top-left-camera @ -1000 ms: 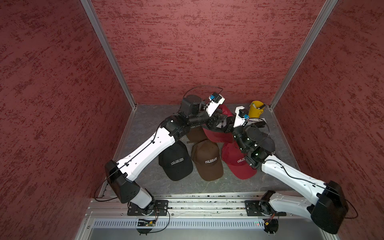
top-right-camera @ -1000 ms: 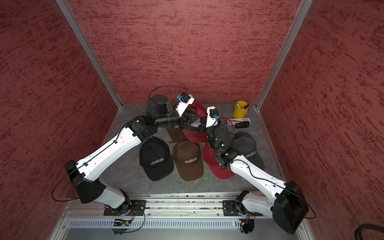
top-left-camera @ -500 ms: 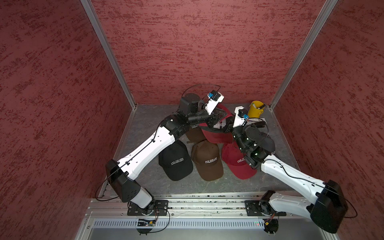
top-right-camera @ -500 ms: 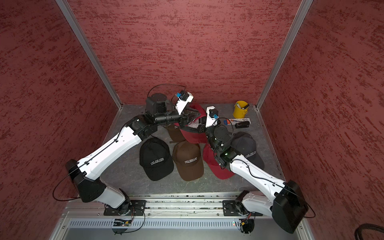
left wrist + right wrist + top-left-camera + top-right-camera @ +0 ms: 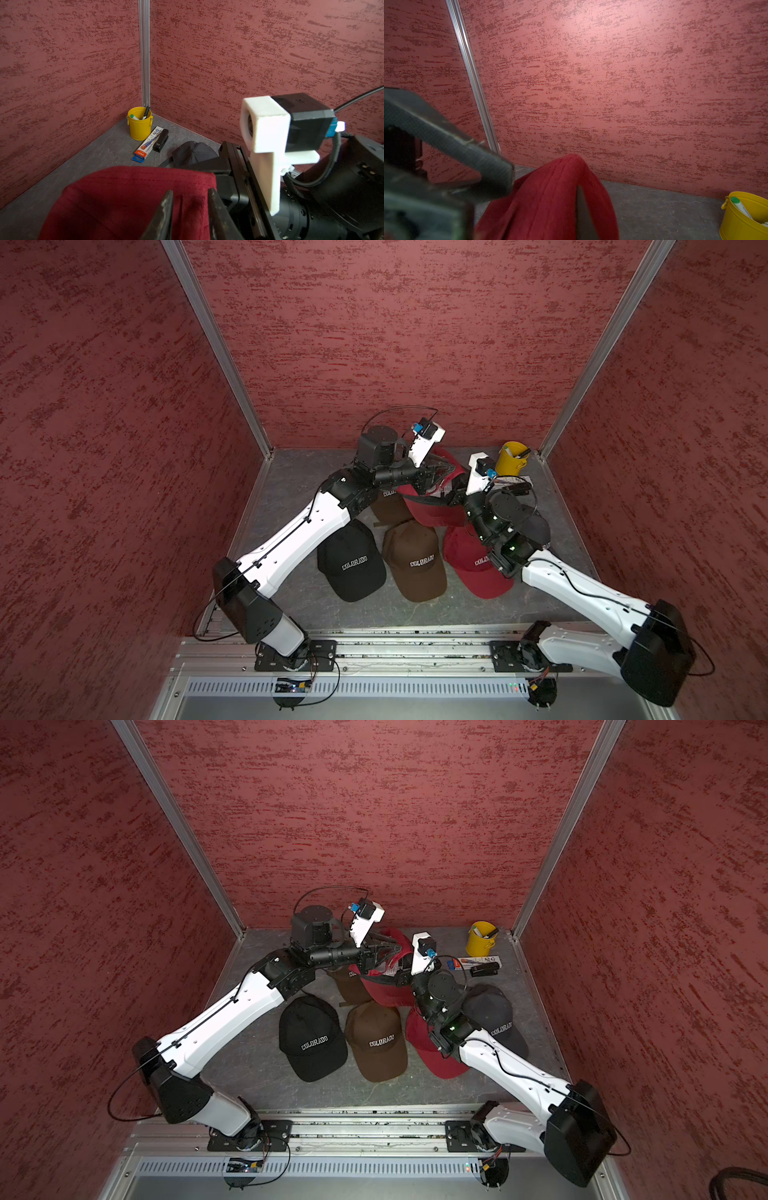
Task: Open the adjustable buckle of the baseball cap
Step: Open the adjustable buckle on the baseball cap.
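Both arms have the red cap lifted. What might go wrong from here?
1. Left gripper: fingers stand apart around a fold of the red cap; it may slip.
2. The right gripper works right beside it, so the wrists may collide.
3. No view shows the buckle; you may be pulling plain fabric.

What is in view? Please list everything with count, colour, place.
held cap: one, red, lifted above table.
red cap: one, red, table, under right arm.
front brown cap: one, brown, table middle.
rear brown cap: one, brown, behind it.
black cap: one, black, beside front brown cap.
grey cap: one, dark grey, beside right arm.
bucket: one, yellow, back corner.
pen pack: one, white-blue, beside bucket.
stapler: one, black, beside pen pack.
left gripper: one, black, astride held cap's fabric.
right gripper: one, black, shut on held cap.
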Controlling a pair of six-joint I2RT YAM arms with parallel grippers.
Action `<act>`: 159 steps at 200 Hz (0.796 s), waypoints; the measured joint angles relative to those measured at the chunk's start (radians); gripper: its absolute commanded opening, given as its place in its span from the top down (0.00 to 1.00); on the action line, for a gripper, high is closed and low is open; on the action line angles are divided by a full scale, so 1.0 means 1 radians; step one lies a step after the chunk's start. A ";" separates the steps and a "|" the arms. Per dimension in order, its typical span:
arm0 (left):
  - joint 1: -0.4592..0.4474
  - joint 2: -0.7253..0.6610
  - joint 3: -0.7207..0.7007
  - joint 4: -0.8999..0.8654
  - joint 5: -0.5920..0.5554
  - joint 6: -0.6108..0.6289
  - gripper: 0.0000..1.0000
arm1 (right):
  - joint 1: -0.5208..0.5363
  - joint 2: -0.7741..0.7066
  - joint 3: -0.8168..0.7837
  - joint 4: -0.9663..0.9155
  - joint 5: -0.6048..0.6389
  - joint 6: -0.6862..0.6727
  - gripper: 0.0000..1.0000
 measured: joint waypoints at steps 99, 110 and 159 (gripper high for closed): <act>-0.012 0.037 0.000 0.002 0.004 -0.019 0.64 | 0.000 0.000 0.000 -0.006 0.001 0.001 1.00; -0.014 0.040 0.000 0.003 0.006 -0.019 0.67 | -0.002 0.000 0.000 -0.006 0.001 0.001 1.00; -0.019 0.041 0.000 0.006 0.009 -0.025 0.95 | -0.002 0.000 0.001 -0.008 0.002 0.008 1.00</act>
